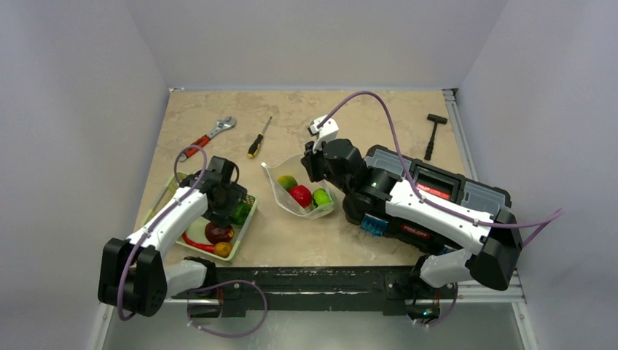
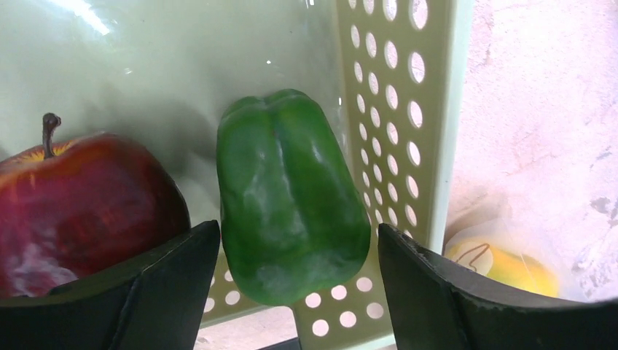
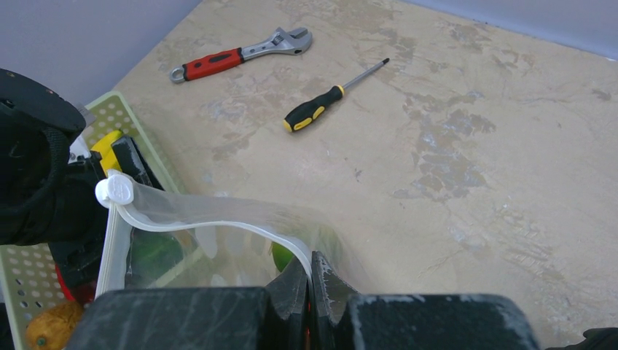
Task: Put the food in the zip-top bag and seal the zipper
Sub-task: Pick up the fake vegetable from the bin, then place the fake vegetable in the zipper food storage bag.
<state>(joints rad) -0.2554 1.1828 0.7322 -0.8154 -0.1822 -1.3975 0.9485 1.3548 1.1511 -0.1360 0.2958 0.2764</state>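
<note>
A beige marbled table (image 1: 291, 244), boxed in by pale grey walls, carries a wrench (image 1: 211, 135), a screwdriver (image 1: 258, 138) and a hammer (image 1: 433, 135) along its far side, with a black toolbox (image 1: 437, 186) to the right. The clear bag (image 1: 275, 173) sits mid-table with three pieces of food (image 1: 301, 195) inside: one yellow-green, one red, one green. The pale green basket (image 1: 250, 216) at near left holds a green pepper (image 2: 291, 197), a dark red apple (image 2: 80, 204), a red chilli (image 1: 195, 243) and an orange-yellow piece (image 1: 223, 249). Your left gripper (image 2: 299, 240) hangs open inside the basket, its jaws straddling the pepper. Your right gripper (image 3: 310, 273) is pinched closed on the bag's zipper (image 3: 189, 219) edge.
</note>
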